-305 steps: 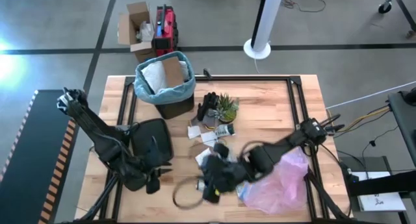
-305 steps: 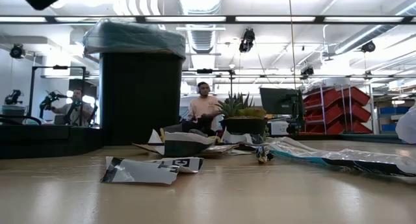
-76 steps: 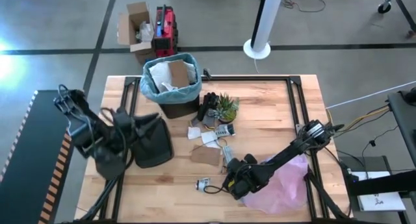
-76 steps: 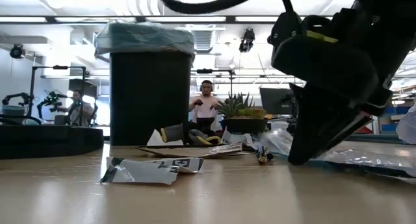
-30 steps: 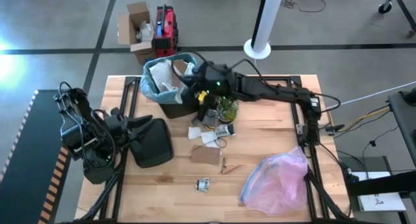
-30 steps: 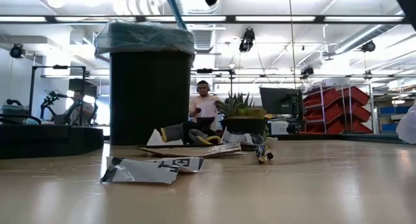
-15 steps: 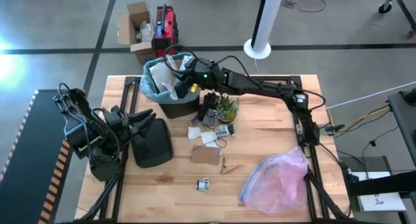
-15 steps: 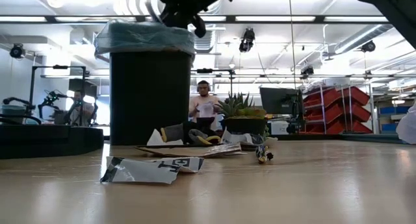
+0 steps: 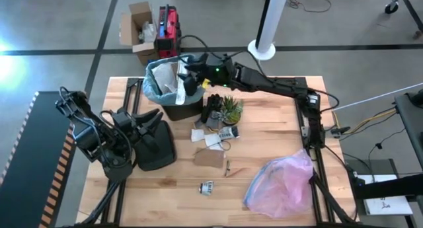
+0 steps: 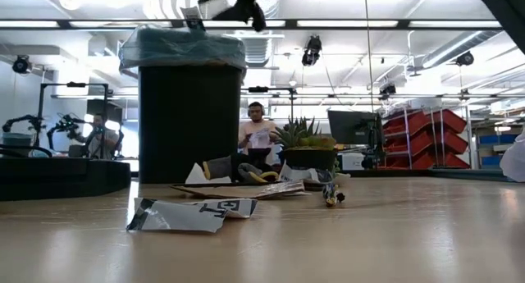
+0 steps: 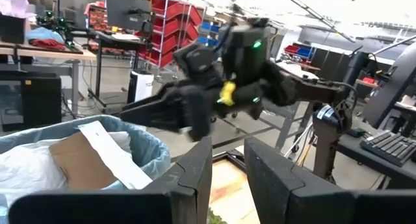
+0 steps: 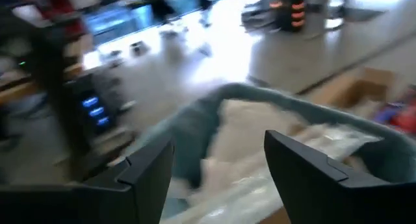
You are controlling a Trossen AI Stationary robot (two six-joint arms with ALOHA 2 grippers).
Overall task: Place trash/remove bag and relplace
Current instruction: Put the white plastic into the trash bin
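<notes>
Two dark arms work round the black bin [image 9: 173, 104]: its crinkly blue-teal bag [image 9: 156, 90] holds white and brown paper trash [image 9: 173, 79], the right gripper [image 9: 187, 75] hovers above it with jaws spread and empty, the left gripper [image 9: 147, 120] waits beside a black lid [image 9: 155, 147], jaws narrowly parted, and a spiky potted plant [image 9: 230, 109] and pink bag [image 9: 277, 182] sit on the wooden worktop [image 9: 264, 135].

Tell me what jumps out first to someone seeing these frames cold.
The right gripper, fingers apart, reaches across the table to hang over the black bin at the far left corner, whose blue-teal bag is stuffed with paper and cardboard. Next comes the litter still on the wood: a brown paper piece and white scraps near the potted plant, plus a pink plastic bag at the near right.
</notes>
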